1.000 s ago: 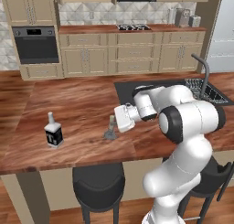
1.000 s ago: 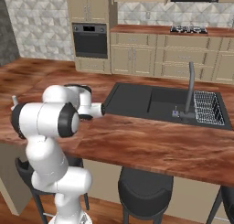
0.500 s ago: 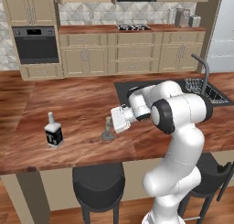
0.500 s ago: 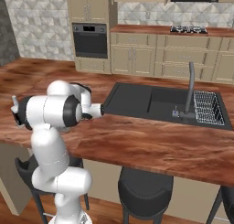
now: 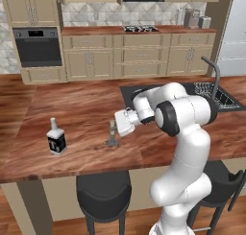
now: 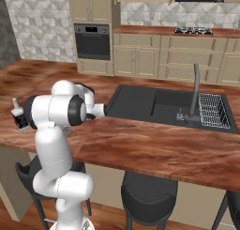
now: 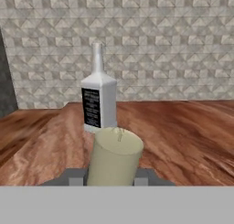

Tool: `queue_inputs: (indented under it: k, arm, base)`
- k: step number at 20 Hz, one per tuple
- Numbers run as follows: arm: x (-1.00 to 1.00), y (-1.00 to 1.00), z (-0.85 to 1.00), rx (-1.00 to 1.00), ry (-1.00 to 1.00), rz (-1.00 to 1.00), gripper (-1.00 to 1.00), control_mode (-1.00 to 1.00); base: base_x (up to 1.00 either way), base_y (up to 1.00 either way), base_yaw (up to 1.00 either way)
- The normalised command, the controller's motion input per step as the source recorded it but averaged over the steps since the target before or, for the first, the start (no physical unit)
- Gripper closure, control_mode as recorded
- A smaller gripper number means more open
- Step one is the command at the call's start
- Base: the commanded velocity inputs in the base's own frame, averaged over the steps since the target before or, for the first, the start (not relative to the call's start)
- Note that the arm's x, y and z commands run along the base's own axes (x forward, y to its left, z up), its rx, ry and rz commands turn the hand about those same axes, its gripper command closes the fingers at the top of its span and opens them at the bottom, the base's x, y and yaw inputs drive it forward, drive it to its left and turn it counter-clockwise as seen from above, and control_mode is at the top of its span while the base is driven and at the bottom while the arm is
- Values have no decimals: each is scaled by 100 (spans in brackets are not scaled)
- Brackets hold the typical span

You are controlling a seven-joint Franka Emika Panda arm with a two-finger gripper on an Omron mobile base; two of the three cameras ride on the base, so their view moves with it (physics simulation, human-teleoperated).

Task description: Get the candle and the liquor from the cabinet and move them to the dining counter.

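The candle [image 5: 112, 131], a pale taper in a small dark holder, stands upright on the reddish-brown dining counter [image 5: 81, 102]. My gripper [image 5: 116, 127] reaches it from the right and is shut on the taper. In the hand view the candle [image 7: 114, 157] rises close up between my two fingertips [image 7: 75, 178], my gripper [image 7: 109, 178] pinching its sides. The liquor [image 5: 56, 137], a square white bottle with a black label, stands on the same counter to the candle's left, apart from it. The liquor [image 7: 98, 100] is upright just beyond the candle, and the liquor [image 6: 19, 117] sits at the counter's left end.
A black sink [image 6: 154, 104] with a tall faucet [image 6: 194, 95] and a dish rack [image 6: 213, 111] is set into the counter right of the arm. Dark stools [image 5: 103, 191] stand under the near edge. Oven [image 5: 38, 47] and beige drawer cabinets line the far wall.
The arm's elbow has shifted slightly upward and leftward over the counter. The candle has moved slightly left with the gripper; the liquor stands where it was.
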Motion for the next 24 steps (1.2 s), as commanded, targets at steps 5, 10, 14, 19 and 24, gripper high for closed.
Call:
queue_inputs:
  k: [5,10,14,19,24]
  arm:
    - [9,0,-34,0,0,2,-100,-100]
    - [-11,0,-17,0,-3,1,-100,-100]
    - [-21,0,0,0,-3,0,-100,-100]
    - [-16,0,21,0,0,0,-100,-100]
    - [-14,0,45,0,0,0,-100,-100]
  base:
    - [0,0,0]
    - [0,0,0]
    - [0,0,0]
    - [0,0,0]
    - [0,0,0]
